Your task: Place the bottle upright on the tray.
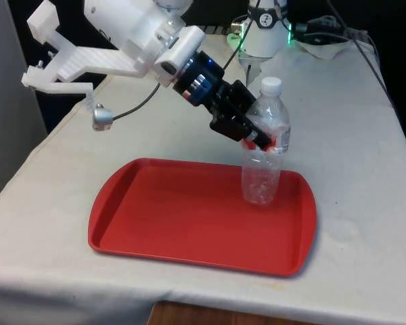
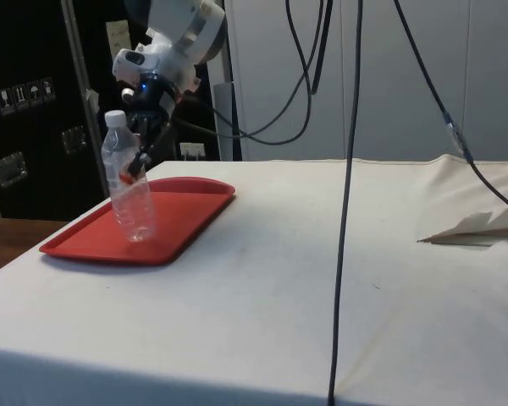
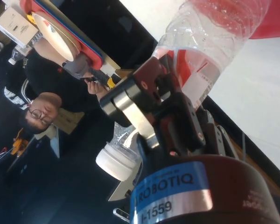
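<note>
Gripper point(image 1: 257, 139) clamped on bottle point(image 1: 264, 145) at its red label; the fingers hide part of that label. Bottle clear, white-capped, looks empty, standing almost upright with its base on the red tray point(image 1: 162, 217), toward the tray's 2 o'clock corner in the front view.
</note>
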Robot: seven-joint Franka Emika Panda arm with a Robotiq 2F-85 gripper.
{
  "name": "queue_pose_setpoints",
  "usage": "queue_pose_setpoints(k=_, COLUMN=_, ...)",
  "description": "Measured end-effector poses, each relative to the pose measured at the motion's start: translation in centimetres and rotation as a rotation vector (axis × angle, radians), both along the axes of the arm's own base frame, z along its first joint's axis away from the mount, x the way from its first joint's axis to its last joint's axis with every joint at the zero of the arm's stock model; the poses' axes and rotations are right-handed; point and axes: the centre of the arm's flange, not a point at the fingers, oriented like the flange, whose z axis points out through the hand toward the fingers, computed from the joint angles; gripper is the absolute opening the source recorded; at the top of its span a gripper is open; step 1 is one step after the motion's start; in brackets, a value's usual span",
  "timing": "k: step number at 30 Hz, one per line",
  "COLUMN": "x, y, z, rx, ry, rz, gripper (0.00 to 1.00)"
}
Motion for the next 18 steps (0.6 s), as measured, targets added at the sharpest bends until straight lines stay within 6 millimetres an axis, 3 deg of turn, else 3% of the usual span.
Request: queue_pose_setpoints(k=18, x=-0.2, y=0.2, z=-1.7, rx=-0.004, ry=0.008, rz=0.014, gripper=0.34)
